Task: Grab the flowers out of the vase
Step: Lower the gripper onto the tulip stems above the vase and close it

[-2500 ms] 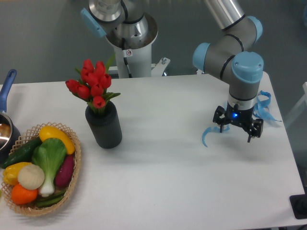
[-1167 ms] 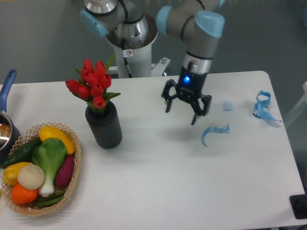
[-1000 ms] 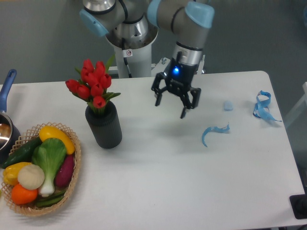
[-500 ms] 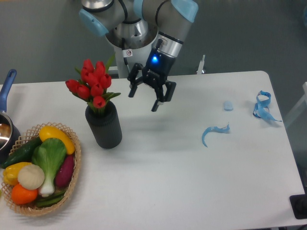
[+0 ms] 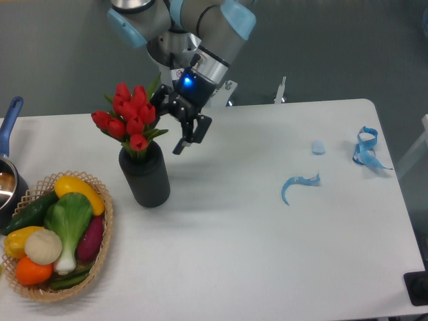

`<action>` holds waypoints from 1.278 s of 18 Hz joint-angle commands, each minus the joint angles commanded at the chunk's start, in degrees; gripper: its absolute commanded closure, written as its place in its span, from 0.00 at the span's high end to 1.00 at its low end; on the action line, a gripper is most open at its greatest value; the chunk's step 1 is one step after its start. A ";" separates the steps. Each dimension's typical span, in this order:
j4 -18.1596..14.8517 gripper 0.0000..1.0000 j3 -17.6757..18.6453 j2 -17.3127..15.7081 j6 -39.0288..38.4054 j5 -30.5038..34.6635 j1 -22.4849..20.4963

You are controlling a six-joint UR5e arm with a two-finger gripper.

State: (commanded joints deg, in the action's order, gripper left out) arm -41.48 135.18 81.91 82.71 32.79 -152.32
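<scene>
Red tulip buds, the flowers (image 5: pixel 131 119), stand in the black ribbed vase (image 5: pixel 144 175) just to the left of the claw (image 5: pixel 175 127) and a little below it; the claw hangs tilted, its fingers spread and holding nothing, one fingertip close to the leaves on the bunch's right side. Judging from that stance, the risk is a sideways brush: the near finger could push the bunch or tip the vase toward the wicker basket (image 5: pixel 102 257) further left and below, or close on petals rather than stems and crush or slip off them. Counting from the far left: one blue-handled pot (image 5: pixel 9 137) at the edge, one basket of vegetables, one vase, one bunch of roughly nine or ten buds, one claw, then well to its right on the white worktop (image 5: pixel 267 254) two blue ribbon scraps (image 5: pixel 297 182) and one small pale blue lump (image 5: pixel 318 147).
</scene>
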 joint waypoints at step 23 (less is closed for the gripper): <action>0.09 0.03 1.32 5.54 8.26 -9.41 1.41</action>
State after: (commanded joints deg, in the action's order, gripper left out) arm -41.40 136.49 87.45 90.97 23.38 -150.91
